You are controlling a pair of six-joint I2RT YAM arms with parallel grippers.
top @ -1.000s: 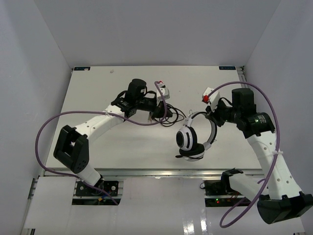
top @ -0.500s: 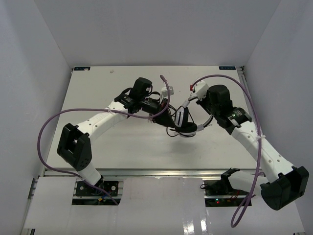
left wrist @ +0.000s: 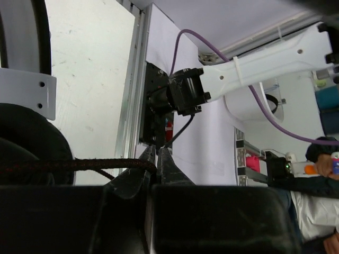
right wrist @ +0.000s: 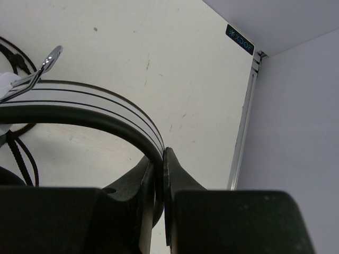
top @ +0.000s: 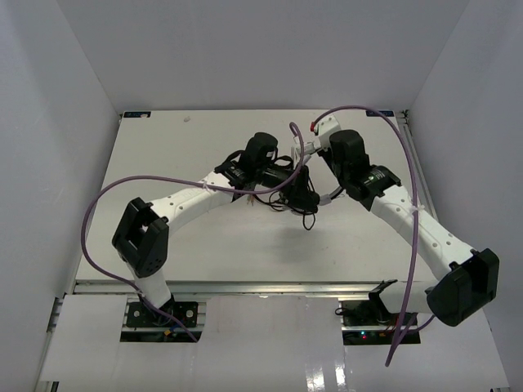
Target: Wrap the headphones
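Here the headphones show a white, black-striped headband.

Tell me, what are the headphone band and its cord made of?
The headband looks like smooth, slightly shiny plastic, white with thin black stripes. The cord looks cloth-braided: a dull, rough weave with reddish flecks, though it's a bit blurry.

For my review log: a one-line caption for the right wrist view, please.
Right arm's jaws shut on the headphones' headband above the white table.
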